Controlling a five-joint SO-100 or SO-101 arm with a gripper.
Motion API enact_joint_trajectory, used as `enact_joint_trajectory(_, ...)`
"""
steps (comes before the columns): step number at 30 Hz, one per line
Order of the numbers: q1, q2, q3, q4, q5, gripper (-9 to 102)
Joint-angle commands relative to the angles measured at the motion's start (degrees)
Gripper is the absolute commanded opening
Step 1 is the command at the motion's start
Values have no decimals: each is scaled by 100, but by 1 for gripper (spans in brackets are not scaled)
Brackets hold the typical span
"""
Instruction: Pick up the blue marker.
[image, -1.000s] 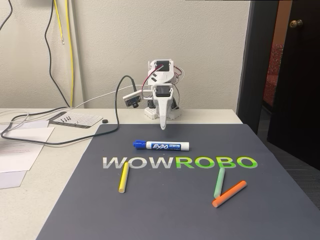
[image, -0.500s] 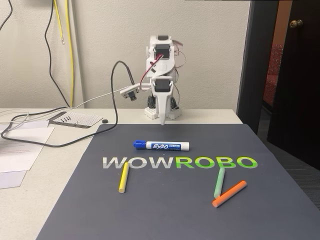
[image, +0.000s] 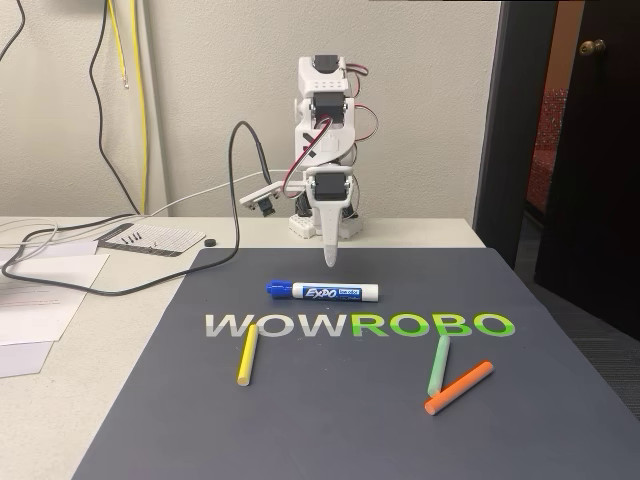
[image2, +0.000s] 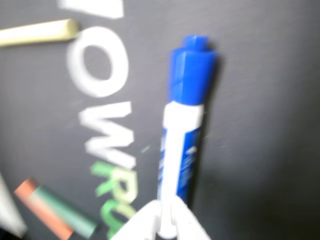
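— where's the marker (image: 322, 291)?

— flat on the dark mat (image: 560, 400), just above the printed wowrobo lettering (image: 360, 325), blue cap toward 9 o'clock in the fixed view. smooth white barrel, glossy blue label and cap. in the wrist view (image2: 184, 120) it's blurred, cap toward 12 o'clock.

— and the gripper (image: 328, 257)?

— white plastic, tapering to a point, hanging tip-down just beyond the marker at 12 o'clock, apart from it. the fingers look pressed together with nothing between them.

— anything crowding it?

— not much. a matte yellow stick (image: 246, 355) lies at the marker's 7 o'clock, below the lettering. green stick (image: 439, 365) and orange stick (image: 459, 387) meet in a v toward 5 o'clock, well apart. bare mat lies around the marker on every side. the mat's straight left edge meets the pale table (image: 100, 330), where papers (image: 40, 300) and a looping black cable (image: 120, 285) lie.
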Motion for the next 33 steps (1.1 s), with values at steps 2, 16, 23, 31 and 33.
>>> enact_joint_trajectory(2,88,-721,-1529,1204,272,0)
enact_joint_trajectory(16,0,-1222,-1380,1063,141,15)
enact_joint_trajectory(23,-9,-1415,-1433,958,193,18)
enact_joint_trajectory(31,0,-1898,-1775,1257,281,24)
enact_joint_trajectory(33,0,-1986,-1837,1327,352,27)
